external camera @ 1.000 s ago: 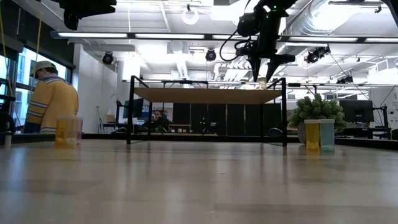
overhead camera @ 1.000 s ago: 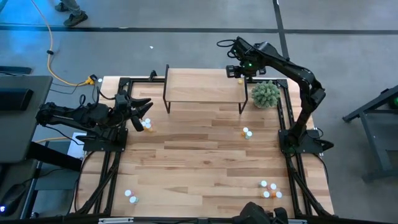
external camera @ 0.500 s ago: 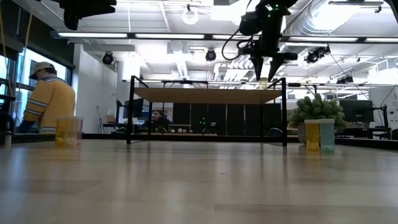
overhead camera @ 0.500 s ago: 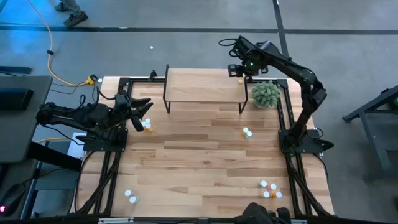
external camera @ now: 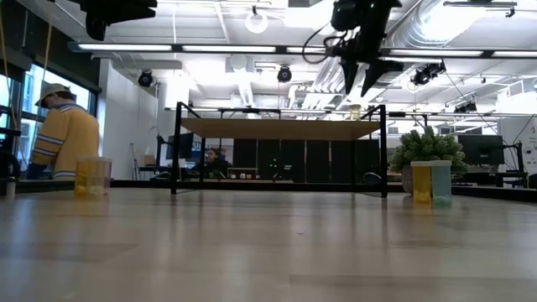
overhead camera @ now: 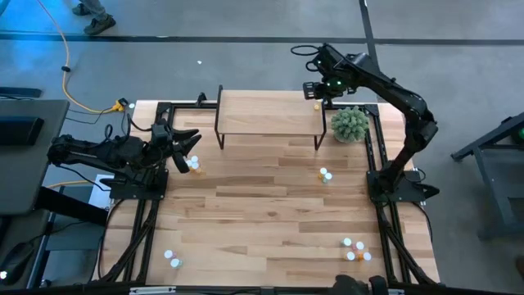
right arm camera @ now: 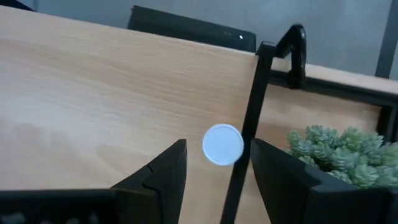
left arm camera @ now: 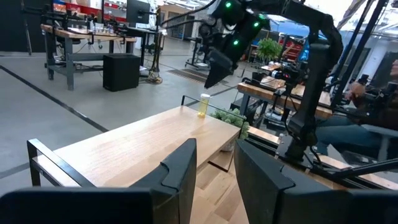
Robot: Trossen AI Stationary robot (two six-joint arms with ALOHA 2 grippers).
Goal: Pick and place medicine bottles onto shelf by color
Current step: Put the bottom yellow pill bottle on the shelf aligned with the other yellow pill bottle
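Observation:
The shelf point(overhead camera: 266, 115) stands at the table's far side. A yellowish bottle with a white cap point(overhead camera: 318, 105) stands upright on its base at the shelf's far right corner. It also shows in the low view point(external camera: 356, 111), the left wrist view point(left arm camera: 203, 104) and, as a white cap, the right wrist view point(right arm camera: 222, 144). My right gripper point(external camera: 359, 82) hangs open above this bottle, fingers pointing down, clear of it. My left gripper point(overhead camera: 190, 146) is open and empty at the table's left edge, beside a few bottles point(overhead camera: 194, 165).
A round green plant point(overhead camera: 350, 123) stands just right of the shelf. Loose bottles lie at the table's right middle point(overhead camera: 325, 174), near right point(overhead camera: 354, 250) and near left point(overhead camera: 171, 259). A person in a yellow top point(external camera: 63, 138) is beyond the table.
My right gripper has gone up from the shelf's far right corner and a little toward the table's right edge. The yellowish bottle stays standing on the shelf, now clear below the fingers.

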